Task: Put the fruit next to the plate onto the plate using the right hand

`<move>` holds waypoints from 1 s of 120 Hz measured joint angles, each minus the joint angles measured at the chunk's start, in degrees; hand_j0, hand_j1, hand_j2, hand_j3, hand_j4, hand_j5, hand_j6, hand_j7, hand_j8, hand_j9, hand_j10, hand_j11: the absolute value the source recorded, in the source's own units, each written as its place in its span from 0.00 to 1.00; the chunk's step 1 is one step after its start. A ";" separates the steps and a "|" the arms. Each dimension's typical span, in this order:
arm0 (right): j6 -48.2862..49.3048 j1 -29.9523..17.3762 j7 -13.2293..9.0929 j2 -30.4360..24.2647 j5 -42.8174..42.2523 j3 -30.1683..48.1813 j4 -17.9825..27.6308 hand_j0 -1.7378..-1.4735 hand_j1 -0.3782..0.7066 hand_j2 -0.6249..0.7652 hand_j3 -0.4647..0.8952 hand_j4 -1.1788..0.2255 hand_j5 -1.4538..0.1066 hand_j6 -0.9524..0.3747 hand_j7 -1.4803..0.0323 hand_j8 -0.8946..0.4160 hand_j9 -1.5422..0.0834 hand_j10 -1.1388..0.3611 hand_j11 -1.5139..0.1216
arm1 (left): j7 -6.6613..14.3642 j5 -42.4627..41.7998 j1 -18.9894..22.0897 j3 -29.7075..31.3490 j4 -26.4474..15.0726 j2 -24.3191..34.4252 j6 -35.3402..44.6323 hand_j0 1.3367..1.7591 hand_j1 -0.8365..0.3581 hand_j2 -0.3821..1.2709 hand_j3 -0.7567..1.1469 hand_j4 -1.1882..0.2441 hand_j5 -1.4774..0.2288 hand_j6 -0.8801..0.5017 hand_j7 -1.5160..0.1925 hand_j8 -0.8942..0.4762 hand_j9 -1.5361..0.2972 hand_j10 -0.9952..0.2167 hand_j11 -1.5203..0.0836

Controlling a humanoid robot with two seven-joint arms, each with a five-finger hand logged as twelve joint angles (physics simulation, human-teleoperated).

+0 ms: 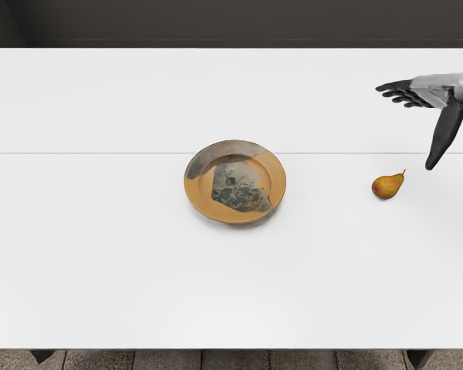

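- Counted on the white worktop (100,254): one plate (272,163), one pear (386,186). Two things in all.
- Counted one hand in view, the right hand (436,96), at the right edge of the picture, upper right.
- Logged the plate near the middle of the worktop: flat, round, ochre rim, grey-green mottled patch across its centre and upper left.
- Found the pear lying on its side on the bare worktop, to the right of the plate and well apart from it, not touching it. Yellow-orange skin, fat end to the left, one short stem (403,173) pointing up and to the right.
- Recorded the right hand as open: fingers (397,89) stretched out to the left and slightly spread, one thumb (444,139) hanging down toward the worktop. Nothing in its grasp.
- Placed the hand above and to the right of the pear in the picture, near it but apart, with a clear gap between thumb tip and fruit. Cannot tell its height over the worktop.
- Noted one thin line (139,153) running left to right across the worktop, meeting the plate's upper part and passing above the pear.
- Saw one dark band of wall (231,23) past the far edge, one strip of tiled floor (231,360) below the near edge, two dark feet (42,356) there, one at each side.
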 joint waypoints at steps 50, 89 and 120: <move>-6.43 -5.57 1.51 -0.11 -11.76 -0.63 5.97 0.30 0.03 0.45 0.34 0.83 0.93 0.71 0.97 0.67 0.94 0.75 0.92 | 0.00 0.00 -0.04 0.00 0.00 0.00 0.00 0.76 0.97 0.23 0.40 0.81 0.85 0.62 0.87 0.64 0.82 0.80 0.93; -18.78 -8.66 5.34 0.09 -18.33 -5.20 7.22 0.30 0.16 0.43 0.34 0.74 0.83 0.62 0.87 0.58 0.85 0.67 0.83 | 0.00 0.00 -0.04 0.00 0.00 0.00 0.00 0.76 0.97 0.23 0.40 0.81 0.85 0.62 0.87 0.64 0.82 0.80 0.93; -26.77 -11.95 8.57 0.84 -24.06 -6.41 7.26 0.30 0.32 0.41 0.34 0.65 0.71 0.51 0.75 0.47 0.74 0.58 0.72 | 0.00 0.01 0.00 -0.01 0.00 0.00 0.00 0.76 0.97 0.23 0.40 0.81 0.85 0.62 0.87 0.64 0.82 0.80 0.93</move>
